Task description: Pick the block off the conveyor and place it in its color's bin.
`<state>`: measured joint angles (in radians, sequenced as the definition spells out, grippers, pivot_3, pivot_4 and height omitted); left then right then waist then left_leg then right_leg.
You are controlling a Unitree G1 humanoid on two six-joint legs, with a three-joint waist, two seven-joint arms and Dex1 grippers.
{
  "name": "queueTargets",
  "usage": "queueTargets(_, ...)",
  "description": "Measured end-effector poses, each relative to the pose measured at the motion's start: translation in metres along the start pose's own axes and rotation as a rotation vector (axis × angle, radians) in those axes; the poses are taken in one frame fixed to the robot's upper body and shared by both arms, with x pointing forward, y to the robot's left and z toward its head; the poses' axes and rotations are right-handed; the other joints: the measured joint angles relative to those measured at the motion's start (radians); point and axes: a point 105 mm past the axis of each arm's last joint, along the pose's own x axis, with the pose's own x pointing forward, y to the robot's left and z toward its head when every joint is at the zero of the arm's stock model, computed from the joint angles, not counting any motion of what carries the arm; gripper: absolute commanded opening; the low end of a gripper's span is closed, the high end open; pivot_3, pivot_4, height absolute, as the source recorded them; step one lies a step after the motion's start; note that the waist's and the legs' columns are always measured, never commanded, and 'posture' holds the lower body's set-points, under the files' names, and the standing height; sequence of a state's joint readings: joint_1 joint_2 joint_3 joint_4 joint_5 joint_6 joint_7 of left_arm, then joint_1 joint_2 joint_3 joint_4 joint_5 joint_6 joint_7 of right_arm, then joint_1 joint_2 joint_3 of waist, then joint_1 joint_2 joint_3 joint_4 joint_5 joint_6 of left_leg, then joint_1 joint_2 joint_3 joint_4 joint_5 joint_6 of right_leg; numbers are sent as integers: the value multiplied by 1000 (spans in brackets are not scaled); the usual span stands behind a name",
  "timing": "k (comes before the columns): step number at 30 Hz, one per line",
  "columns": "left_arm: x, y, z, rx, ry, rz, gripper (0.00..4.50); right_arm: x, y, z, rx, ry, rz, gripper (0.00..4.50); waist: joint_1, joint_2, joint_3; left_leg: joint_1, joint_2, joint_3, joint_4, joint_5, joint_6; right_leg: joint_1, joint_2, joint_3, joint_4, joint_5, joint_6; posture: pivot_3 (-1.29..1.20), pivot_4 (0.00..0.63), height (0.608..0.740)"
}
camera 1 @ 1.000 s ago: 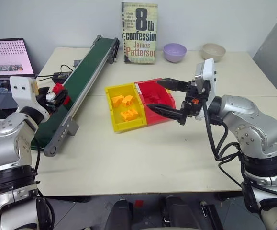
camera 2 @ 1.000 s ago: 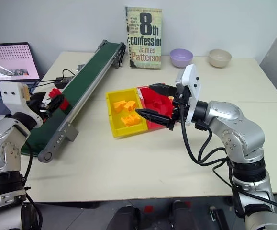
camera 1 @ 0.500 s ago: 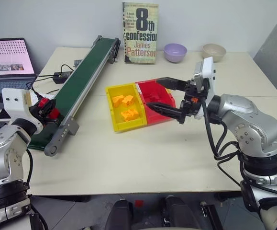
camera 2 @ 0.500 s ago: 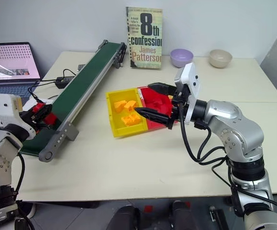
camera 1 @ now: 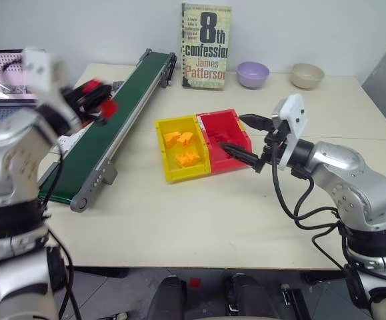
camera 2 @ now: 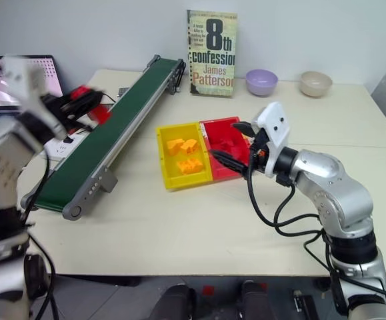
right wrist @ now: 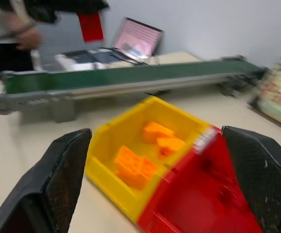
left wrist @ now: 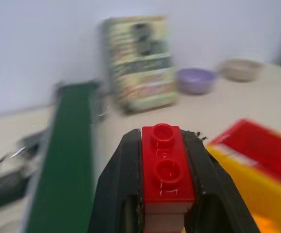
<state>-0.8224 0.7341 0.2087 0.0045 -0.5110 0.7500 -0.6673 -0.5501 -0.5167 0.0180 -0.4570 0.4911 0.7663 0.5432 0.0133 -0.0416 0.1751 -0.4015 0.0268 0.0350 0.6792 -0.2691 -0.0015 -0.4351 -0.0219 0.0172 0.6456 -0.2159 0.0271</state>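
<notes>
Red block (left wrist: pixel 165 170) sits clenched in the left end effector (camera 1: pixel 101 100), now lifted clear above the conveyor (camera 1: pixel 106 133) rather than low at its near end. Its long axis runs across the fingers, studs up. Right end effector (camera 1: pixel 245 138) hovers spread over the bin (camera 1: pixel 229 127).

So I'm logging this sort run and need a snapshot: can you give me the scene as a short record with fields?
held item: small red plastic block in left gripper, shut on it
block position: raised above the long dark green conveyor belt
right gripper: open, over the red plastic bin
red bin contents: red pieces, count unclear
yellow plastic bin: joined to red bin, holds orange blocks
task stage: block picked, not yet placed
</notes>
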Motion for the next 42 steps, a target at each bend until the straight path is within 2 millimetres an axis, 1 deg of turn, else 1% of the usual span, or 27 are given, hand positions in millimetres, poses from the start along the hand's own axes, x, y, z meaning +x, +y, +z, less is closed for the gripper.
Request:
queueTargets(1, 13, -9, -1, -7, 4, -65, 533, -4, -3, -4, -13, 22, -32, 4500, -3, 0, 0, 0, 0, -1, 0, 0, 0, 0, 0, -1, 0, 0, 0, 0, 150, 740)
queueTargets(3, 33, -25, -9, -30, 26, -165, 533, -10, -6, -8, -26, 49, -82, 4500, -10, 0, 0, 0, 0, -1, -1, 0, 0, -1, 2, -1, 0, 0, 0, 0, 150, 740)
queueTargets(4, 46, -37, -14, -35, 39, -233, 533, -14, -7, -11, -25, 62, -109, 4500, -11, 0, 0, -1, -1, -1, -1, 0, 0, -1, 3, -2, 0, 0, 0, 0, 150, 740)
queueTargets(7, 69, -62, -28, -20, 68, -373, 533, -23, -4, -16, -20, 95, -160, 4500, -17, 0, 0, -1, 0, -2, -2, 0, 0, -2, 7, -2, 1, -1, -1, 0, 150, 740)
queueTargets(10, 88, -75, -41, -8, 75, -447, 533, -30, 8, -24, -3, 134, -171, 4500, -20, 0, 0, -1, 2, -3, -2, 0, 0, -4, 10, -2, 2, -1, -2, 0, 150, 740)
queueTargets(12, 96, -79, -48, -20, 77, -471, 533, -31, 15, -23, 7, 138, -164, 4500, -22, 1, 0, -1, 3, -3, -2, 0, 0, -4, 11, -1, 2, -1, -2, 0, 150, 740)
queueTargets(13, 104, -83, -52, -23, 74, -480, 533, -31, 18, -22, 9, 136, -169, 4500, -22, 0, 0, -1, 3, -3, -2, 0, 0, -4, 11, -1, 2, -1, -1, 0, 150, 740)
queueTargets(16, 112, -83, -54, -8, 59, -471, 533, -32, 22, -21, 12, 137, -179, 4500, -24, 0, 0, -1, 2, -2, -1, 0, 0, -4, 11, 0, 1, -1, -1, 0, 150, 740)
queueTargets(17, 123, -85, -52, -35, 34, -456, 883, -34, 21, -25, 28, 156, -208, 4500, -19, 0, 0, -2, 2, -3, -1, 0, 0, -4, 10, -1, 1, -1, -1, 0, 150, 740)
queueTargets(18, 129, -88, -49, -47, 12, -448, 1236, -35, 22, -26, 34, 159, -218, 4500, -14, 0, 0, -3, 1, -3, -1, 0, 0, -4, 10, -2, 1, -1, -1, 0, 150, 740)
queueTargets(19, 132, -90, -48, -44, 2, -451, 1326, -35, 23, -25, 33, 157, -222, 4500, -13, 0, 0, -3, 1, -3, 0, 0, 0, -4, 10, -2, 1, -1, -1, 0, 150, 740)
queueTargets(20, 135, -93, -47, -37, -7, -456, 1549, -35, 24, -23, 26, 155, -228, 4500, -13, 0, 0, -3, 1, -3, -1, 0, 0, -4, 10, -2, 0, -1, -1, 0, 150, 740)
queueTargets(21, 136, -94, -47, -36, -13, -457, 1782, -36, 23, -23, 24, 157, -234, 4500, -14, 0, 0, -4, 1, -3, 0, 0, 0, -4, 10, -1, 0, -1, -1, 0, 150, 740)
queueTargets(22, 136, -94, -50, -35, -13, -455, 1912, -38, 22, -22, 23, 158, -242, 4500, -15, 0, 0, -4, 1, -3, 0, 0, 0, -4, 9, -1, 0, -1, -1, 0, 150, 740)
queueTargets(23, 136, -94, -53, -46, -10, -451, 2217, -39, 21, -22, 22, 160, -254, 4500, -16, 0, 0, -4, 1, -3, -1, 0, 0, -4, 9, -1, 0, -1, -1, 0, 150, 740)
queueTargets(24, 136, -93, -56, -57, -7, -447, 2303, -41, 19, -22, 21, 162, -265, 4500, -17, 0, 0, -4, 1, -3, -1, 0, 0, -5, 9, -1, 0, -1, -1, 0, 150, 740)
queueTargets(25, 136, -92, -57, -67, -11, -441, 2633, -42, 18, -22, 20, 164, -273, 4500, -18, 0, 0, -4, 1, -3, -1, 0, 0, -5, 9, -1, 0, -1, -1, 0, 150, 740)
queueTargets(26, 136, -91, -58, -72, -11, -437, 2796, -43, 17, -22, 21, 165, -278, 4500, -19, 0, 0, -4, 1, -3, -1, 0, 0, -5, 9, -2, 1, -1, -1, 0, 150, 740)
queueTargets(29, 135, -88, -57, -77, -25, -427, 3526, -43, 16, -22, 22, 165, -281, 4500, -18, 0, 0, -4, 1, -4, -1, 0, 0, -5, 10, -3, 1, -1, -1, 0, 150, 740)
queueTargets(30, 135, -86, -56, -77, -30, -423, 3707, -43, 16, -22, 24, 165, -277, 4500, -18, 0, 0, -4, 1, -4, -1, 0, 0, -5, 10, -3, 1, -1, -1, 0, 150, 740)
queueTargets(31, 133, -83, -55, -75, -33, -415, 4057, -41, 15, -24, 29, 170, -266, 4500, -19, 0, 0, -4, 1, -4, -1, 0, 0, -5, 10, -2, 1, -1, -1, 0, 150, 740)
queueTargets(32, 133, -82, -55, -73, -32, -413, 4175, -41, 15, -24, 29, 173, -263, 4500, -19, 0, 0, -4, 1, -4, -1, 0, 0, -5, 10, -2, 1, -1, -1, 0, 150, 740)
queueTargets(33, 131, -80, -55, -66, -29, -411, 4428, -40, 16, -25, 29, 178, -255, 4500, -19, 0, 0, -4, 1, -4, -1, 0, 0, -5, 10, -2, 2, -1, -1, 0, 150, 740)
queueTargets(36, 122, -68, -51, -33, -24, -410, 4482, -39, 15, -24, 16, 179, -237, 4500, -22, 0, 0, -4, 1, -3, -1, 0, 0, -5, 10, -2, 1, -1, -1, 0, 150, 740)
queueTargets(38, 102, -55, -54, 2, 7, -423, 4482, -37, 11, -22, -1, 183, -219, 4500, -34, 1, 0, -3, 2, -3, -1, 0, 0, -5, 10, 0, 2, -1, -1, 0, 150, 740)
queueTargets(40, 79, -44, -68, 14, 79, -431, 4482, -36, 5, -20, -11, 186, -206, 4500, -44, 1, 0, -2, 3, -3, -2, 0, 0, -5, 10, -1, 3, -1, -1, 0, 150, 740)
queueTargets(42, 56, -43, -84, 19, 164, -457, 4482, -36, -2, -19, -18, 195, -183, 4500, -45, 1, 0, -2, 4, -4, -1, 0, 0, -5, 10, -1, 4, -1, -1, 0, 150, 740)
